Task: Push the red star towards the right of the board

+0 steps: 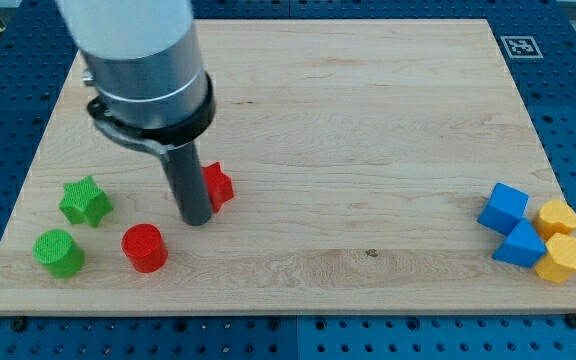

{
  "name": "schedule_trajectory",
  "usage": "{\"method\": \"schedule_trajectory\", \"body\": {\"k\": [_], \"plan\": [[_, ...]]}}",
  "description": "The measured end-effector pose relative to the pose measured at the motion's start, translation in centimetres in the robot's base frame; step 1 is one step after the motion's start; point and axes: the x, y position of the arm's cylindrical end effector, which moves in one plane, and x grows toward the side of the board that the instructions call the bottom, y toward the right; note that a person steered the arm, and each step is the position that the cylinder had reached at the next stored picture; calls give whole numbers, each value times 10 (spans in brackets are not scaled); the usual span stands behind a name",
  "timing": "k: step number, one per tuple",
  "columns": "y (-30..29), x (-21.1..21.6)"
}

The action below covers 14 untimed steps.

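The red star [218,185] lies on the wooden board [368,120] at the left of the middle, partly hidden by my rod. My tip [197,220] sits on the board touching the star's left side. A red cylinder [144,247] stands below and to the left of the tip.
A green star [85,201] and a green cylinder [59,252] lie at the board's lower left. At the lower right, two blue blocks [504,207] [521,244] and two yellow blocks [558,216] [562,259] sit clustered together. A tag marker [519,46] is at the top right corner.
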Motion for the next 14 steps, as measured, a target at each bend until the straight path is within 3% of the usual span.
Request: {"method": "schedule_trajectory", "body": {"k": [2,5,8,10,13,14], "plan": [[8,-19],[-44,-42],[-14,-49],[41,-75],[40,-40],[68,-39]]}}
